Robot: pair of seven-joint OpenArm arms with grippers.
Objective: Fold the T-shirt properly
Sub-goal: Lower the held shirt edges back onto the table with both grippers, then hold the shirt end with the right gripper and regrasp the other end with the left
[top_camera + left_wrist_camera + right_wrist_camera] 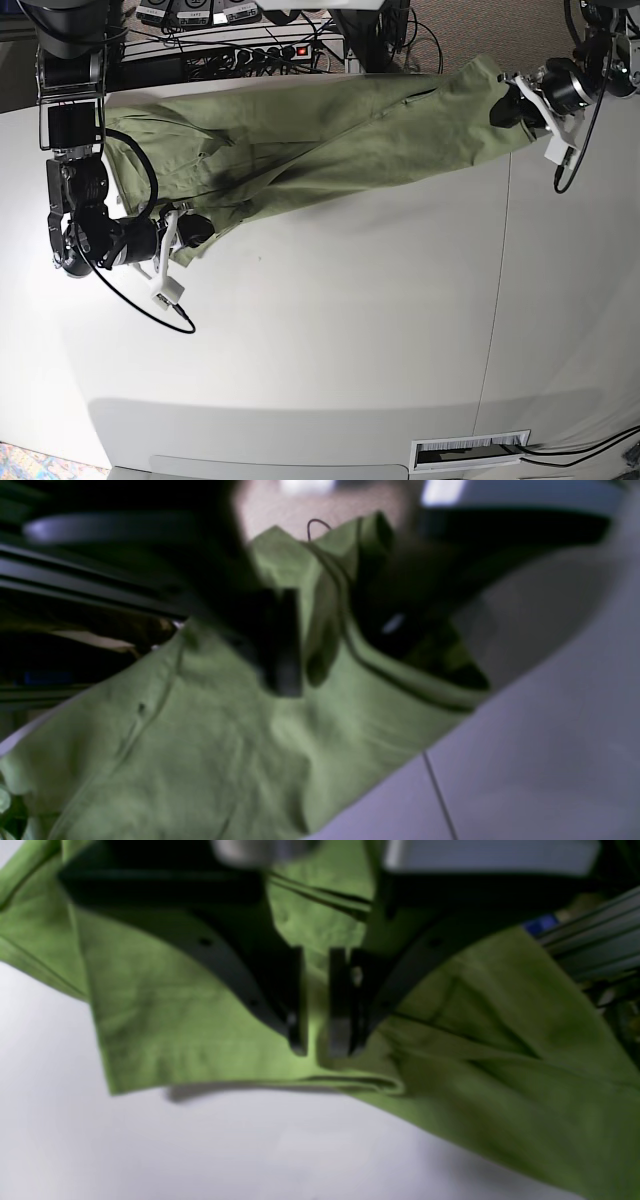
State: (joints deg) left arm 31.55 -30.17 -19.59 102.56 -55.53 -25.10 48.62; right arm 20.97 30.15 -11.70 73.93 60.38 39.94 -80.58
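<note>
Premises are presenting as a robotics lab: a white table [330, 330] is serving as workbench, with a power strip [262, 51] and tangled cables [420, 35] lying behind it.

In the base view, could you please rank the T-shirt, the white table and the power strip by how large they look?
1. White table, filling most of the view.
2. T-shirt, stretched across the far part of the table.
3. Power strip, small, behind the table.
</note>
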